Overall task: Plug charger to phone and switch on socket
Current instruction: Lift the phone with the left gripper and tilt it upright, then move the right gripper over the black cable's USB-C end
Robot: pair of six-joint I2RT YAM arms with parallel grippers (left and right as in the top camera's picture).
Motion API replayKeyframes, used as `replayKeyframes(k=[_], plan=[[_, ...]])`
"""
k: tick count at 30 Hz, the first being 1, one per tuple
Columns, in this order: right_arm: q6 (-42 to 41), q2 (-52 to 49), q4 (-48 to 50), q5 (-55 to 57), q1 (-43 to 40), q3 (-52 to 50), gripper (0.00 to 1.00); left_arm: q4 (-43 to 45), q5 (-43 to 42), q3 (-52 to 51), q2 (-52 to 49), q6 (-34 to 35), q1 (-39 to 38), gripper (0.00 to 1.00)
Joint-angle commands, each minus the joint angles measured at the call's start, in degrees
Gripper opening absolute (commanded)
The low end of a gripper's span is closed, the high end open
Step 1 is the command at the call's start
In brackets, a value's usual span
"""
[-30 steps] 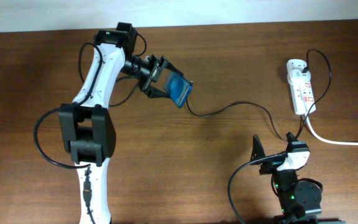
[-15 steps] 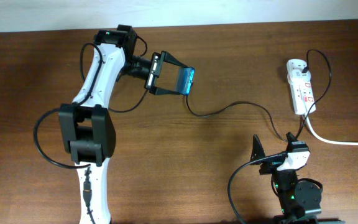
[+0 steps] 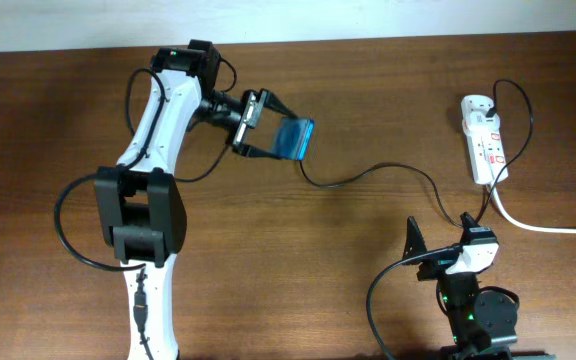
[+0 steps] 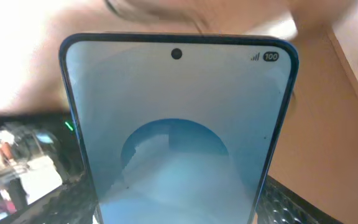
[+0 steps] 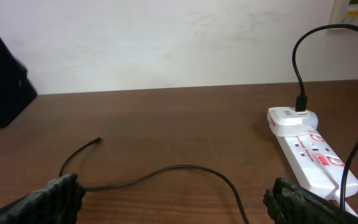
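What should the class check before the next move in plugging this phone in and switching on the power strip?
1. The phone sits in the left tool: ok.
2. The cable tip is in the phone: not ok, it lies loose on the table.
3. The right tool is open for the cable: ok.
4. The cable's other end is plugged in at the power strip: ok.
5. The red switches are on: cannot tell.
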State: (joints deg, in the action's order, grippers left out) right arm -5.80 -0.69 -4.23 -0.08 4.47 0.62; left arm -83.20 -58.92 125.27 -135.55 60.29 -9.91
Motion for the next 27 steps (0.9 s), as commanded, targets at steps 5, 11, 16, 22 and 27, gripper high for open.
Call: replayKeyframes(k=[5, 11, 16, 22, 27], plan=[[-0.22, 0.48, -0.26, -0.52, -0.46, -0.31, 0.98, -0.20, 28.09, 1.53, 0.13, 3.56, 0.33, 0.00], [-0.22, 0.48, -0.24, -0.52, -0.46, -0.31, 0.98, 0.42, 35.10, 1.53, 0.13, 3.54, 0.50, 0.00], [-0.22, 0.48, -0.22, -0.52, -0.48, -0.31, 0.98, 0.39, 41.48, 1.53, 0.13, 3.52, 0.81, 0.00], [-2.40, 0.48, 2.80, -3.13, -0.42, -0.28, 0.98, -0.09, 51.36, 1.53, 0.13, 3.17, 0.98, 0.00], [-2.43, -0.79, 1.95, -9.38, -0.42, 3.04, 0.98, 0.00, 52.96, 1.57, 0.20, 2.86, 1.40, 0.00]])
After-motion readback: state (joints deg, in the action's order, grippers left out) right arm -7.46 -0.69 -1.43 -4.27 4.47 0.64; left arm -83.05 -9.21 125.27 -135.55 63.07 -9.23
